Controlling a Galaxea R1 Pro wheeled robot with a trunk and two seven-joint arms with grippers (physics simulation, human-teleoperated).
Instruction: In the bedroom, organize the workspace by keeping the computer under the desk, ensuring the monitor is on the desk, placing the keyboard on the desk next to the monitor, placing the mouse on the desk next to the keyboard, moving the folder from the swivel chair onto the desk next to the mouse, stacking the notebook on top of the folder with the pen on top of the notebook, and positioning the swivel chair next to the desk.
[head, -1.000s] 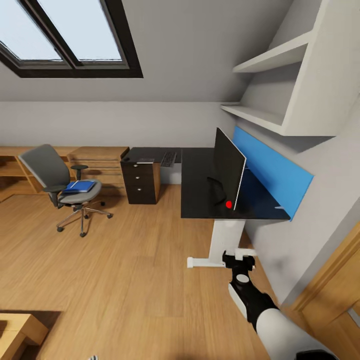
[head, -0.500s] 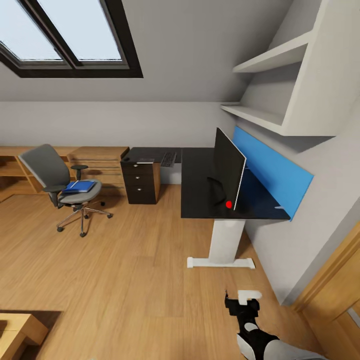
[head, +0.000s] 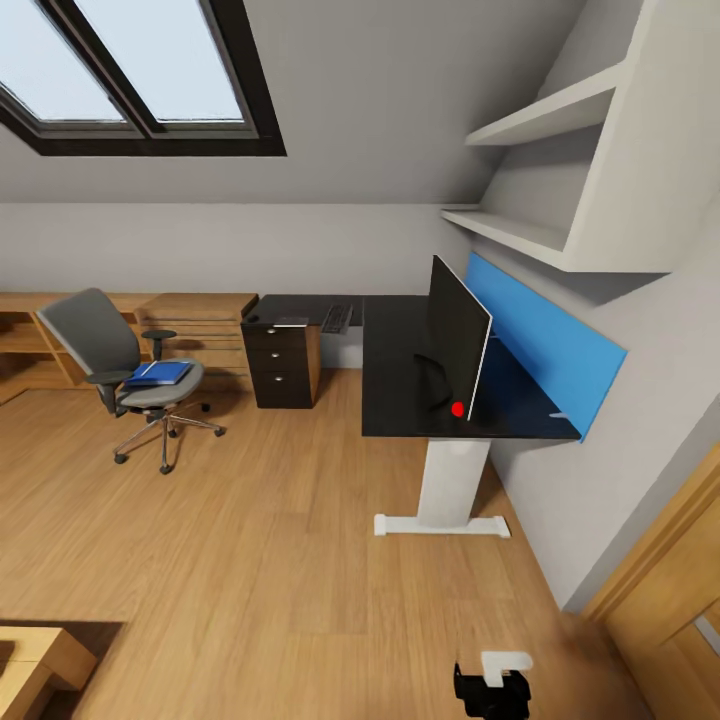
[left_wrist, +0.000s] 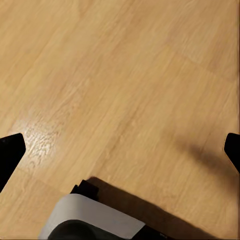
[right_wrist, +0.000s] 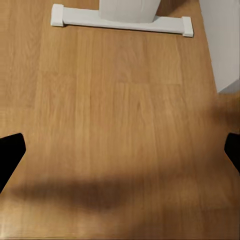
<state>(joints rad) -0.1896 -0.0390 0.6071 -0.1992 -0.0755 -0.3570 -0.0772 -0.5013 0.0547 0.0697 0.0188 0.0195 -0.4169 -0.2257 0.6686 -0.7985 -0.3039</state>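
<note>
Right gripper (head: 492, 685) low at the near edge, jaws spread wide over bare wooden floor (right_wrist: 120, 125), nothing held.

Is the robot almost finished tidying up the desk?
No, it has hardly begun. The monitor already stands on the desk, and the keyboard lies on it, though far from the monitor. Nothing is held; the right gripper is empty. The folder still sits on the swivel chair, away from the desk.

Bright, even daylight from skylight (head: 130, 75) far left. Soft shadows on floor (head: 250, 520); faint glare patch in left wrist view. Sharp render, wide-angle stretch at edges.
</note>
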